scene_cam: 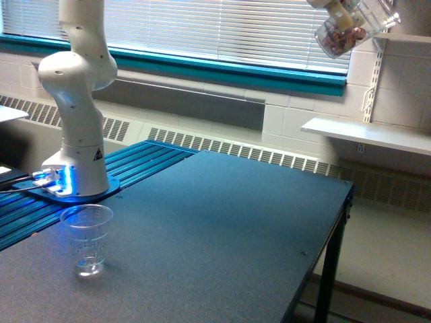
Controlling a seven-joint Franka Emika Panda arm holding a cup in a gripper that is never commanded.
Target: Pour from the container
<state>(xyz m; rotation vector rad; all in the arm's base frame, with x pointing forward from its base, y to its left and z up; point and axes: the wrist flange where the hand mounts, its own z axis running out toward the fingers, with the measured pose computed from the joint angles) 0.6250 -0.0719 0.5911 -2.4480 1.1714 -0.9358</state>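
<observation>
Gripper is cropped off the top edge, only fingertips visible, so can't tell its clench from this view; it presumably carries the container [345, 30], a clear rounded jar with reddish-brown and pale pieces inside, hanging tilted high at the exterior view's upper right, in front of the window blinds [222, 30]. Nearest to camera: an empty tapered plastic cup [87, 240], upright on the dark table [222, 229], near the exterior view's lower left and just in front of the robot base [74, 176]. Jar and cup are well apart, both sideways and in height. Step, as I judge it: transport or approach, pour not yet started, nothing seen falling. Next move likely needs a long travel down and across toward the cup, keeping the jar from tipping further until over the rim. Table middle is bare, lots of room. Table's right edge drops to floor; wall shelf [367, 133] sits below the jar.
</observation>
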